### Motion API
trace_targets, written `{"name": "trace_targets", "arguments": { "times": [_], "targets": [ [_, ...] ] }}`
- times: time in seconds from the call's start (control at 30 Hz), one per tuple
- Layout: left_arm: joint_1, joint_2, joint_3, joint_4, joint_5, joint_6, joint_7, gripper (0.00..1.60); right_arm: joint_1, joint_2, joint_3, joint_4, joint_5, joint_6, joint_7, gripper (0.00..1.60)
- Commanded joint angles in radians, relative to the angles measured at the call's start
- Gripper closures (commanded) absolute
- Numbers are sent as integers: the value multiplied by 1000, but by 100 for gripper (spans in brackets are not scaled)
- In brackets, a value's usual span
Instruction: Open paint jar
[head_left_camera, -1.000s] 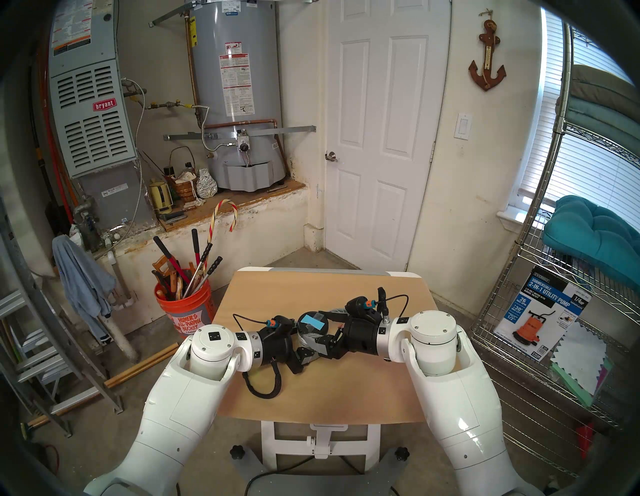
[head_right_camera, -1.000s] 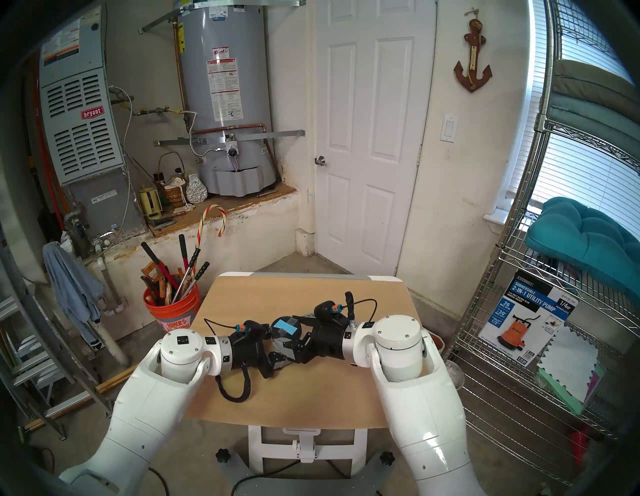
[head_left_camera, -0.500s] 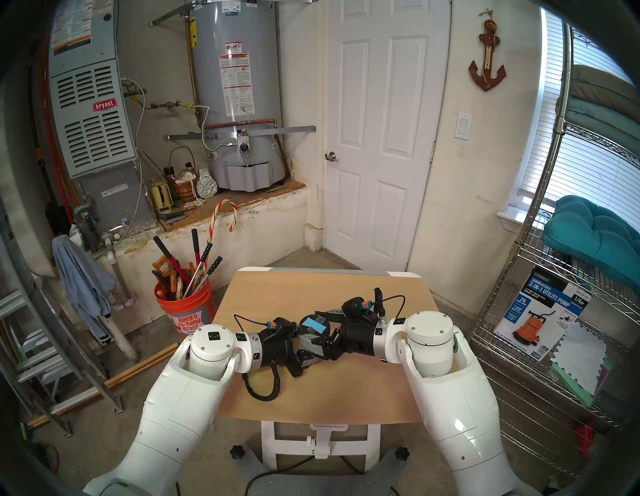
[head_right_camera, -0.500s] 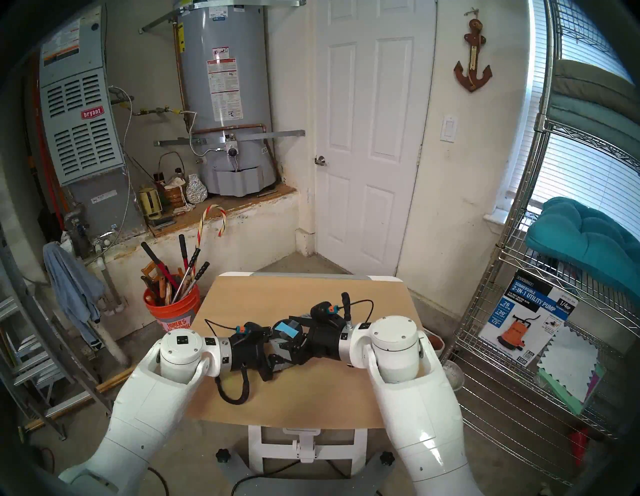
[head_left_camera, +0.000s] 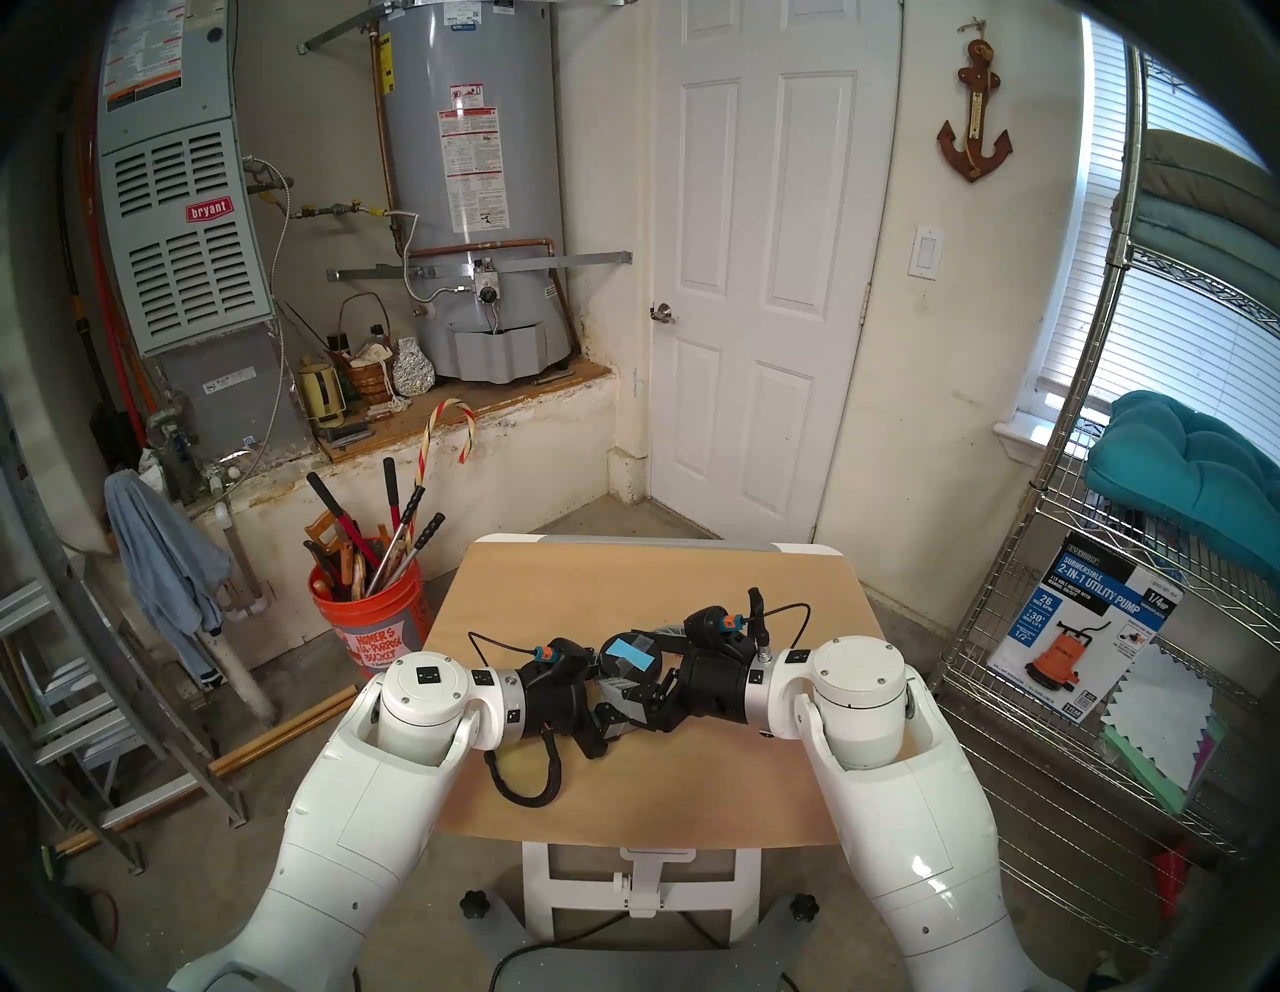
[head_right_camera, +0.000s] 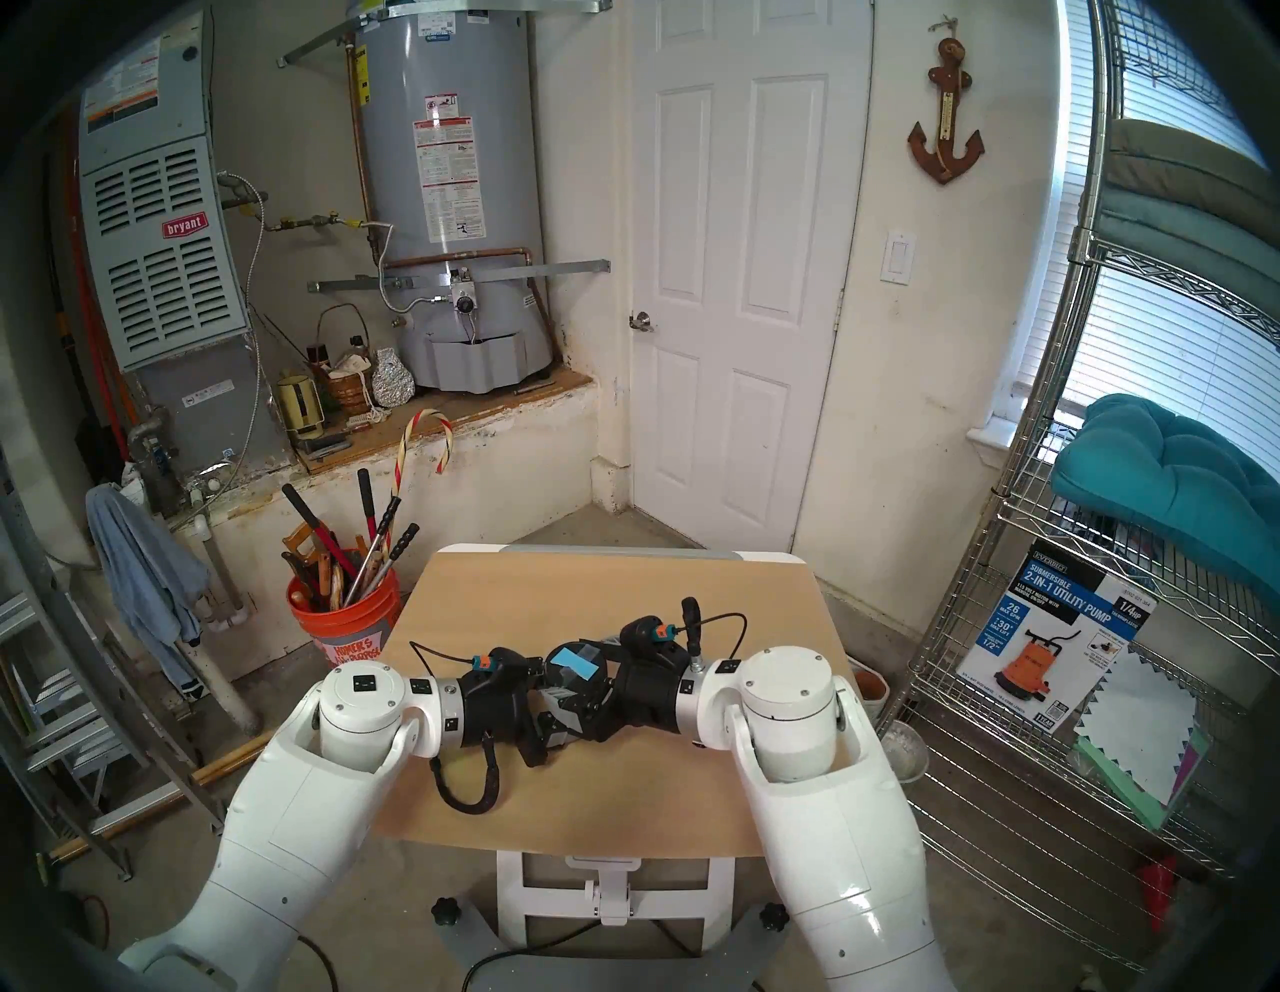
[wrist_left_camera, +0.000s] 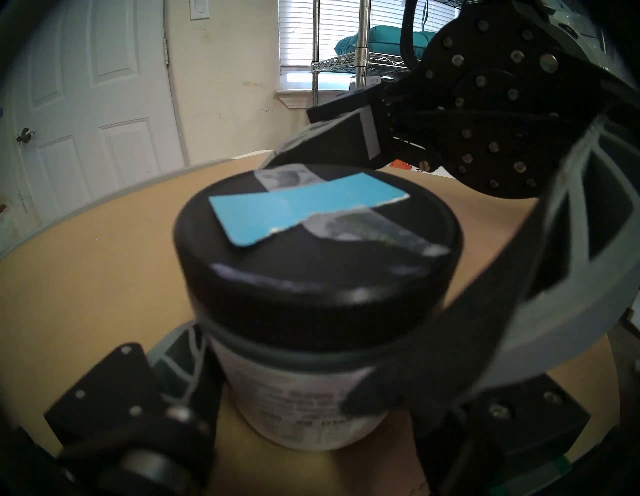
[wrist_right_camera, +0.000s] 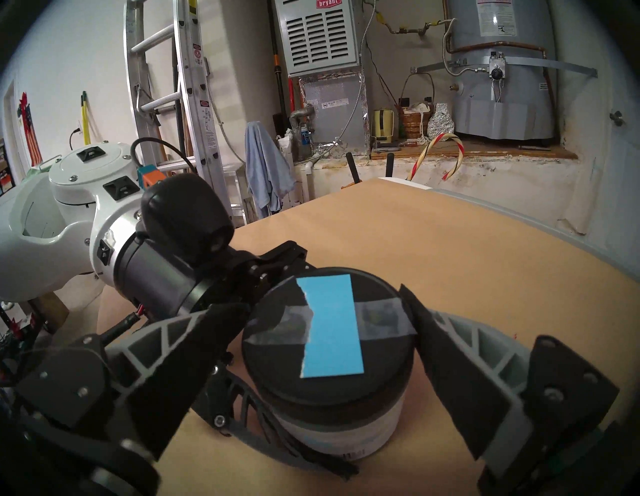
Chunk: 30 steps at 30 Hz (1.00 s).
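Observation:
The paint jar (head_left_camera: 629, 654) stands upright in the middle of the table (head_left_camera: 623, 575). It has a black lid (wrist_right_camera: 329, 329) with a light-blue tape strip and a white label (wrist_left_camera: 301, 398). My left gripper (head_left_camera: 609, 696) comes in from the left and is shut on the jar's body just under the lid, its fingers (wrist_right_camera: 277, 433) bent around it. My right gripper (wrist_right_camera: 327, 298) comes in from the right at lid height. It is open, with one finger on each side of the lid, close to the rim. I cannot tell whether they touch it.
A black cable loop (head_left_camera: 526, 776) from my left wrist lies on the table near the front. An orange bucket of tools (head_left_camera: 367, 616) stands on the floor at the left, a ladder (head_left_camera: 104, 693) further left, and a wire shelf (head_left_camera: 1108, 623) at the right.
My left gripper has closed on the jar's body. My right gripper has shifted slightly left toward the jar, and its fingers have drawn in a little around the lid.

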<state>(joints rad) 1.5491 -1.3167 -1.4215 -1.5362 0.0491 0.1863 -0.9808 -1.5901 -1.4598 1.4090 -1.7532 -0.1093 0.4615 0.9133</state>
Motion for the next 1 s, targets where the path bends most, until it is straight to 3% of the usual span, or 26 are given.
{"name": "trace_targets", "arguments": {
  "times": [0.0,0.03,0.07,0.17,0.37,0.63,0.97],
  "targets": [
    [6,-5,-2,-39,-2,1,5,160,0,-2,-9,-26,7,-13,13,95],
    [7,-5,-2,-41,-1,2,5,160,0,0,-9,-28,7,-12,14,115],
    [8,-3,-3,-42,0,3,4,160,2,5,-9,-29,7,-12,20,119],
    [9,-2,-8,-42,-2,2,2,160,16,20,-14,-23,6,-9,42,160],
    [-14,-15,-15,-17,-21,-23,-9,160,84,88,-72,81,-11,-126,135,160],
    [-20,-7,-23,-22,-26,-15,-35,160,173,103,-109,188,1,-245,211,160],
    [-12,-4,-27,-30,-23,-10,-62,160,317,145,-224,306,46,-306,331,160]
  ]
}}
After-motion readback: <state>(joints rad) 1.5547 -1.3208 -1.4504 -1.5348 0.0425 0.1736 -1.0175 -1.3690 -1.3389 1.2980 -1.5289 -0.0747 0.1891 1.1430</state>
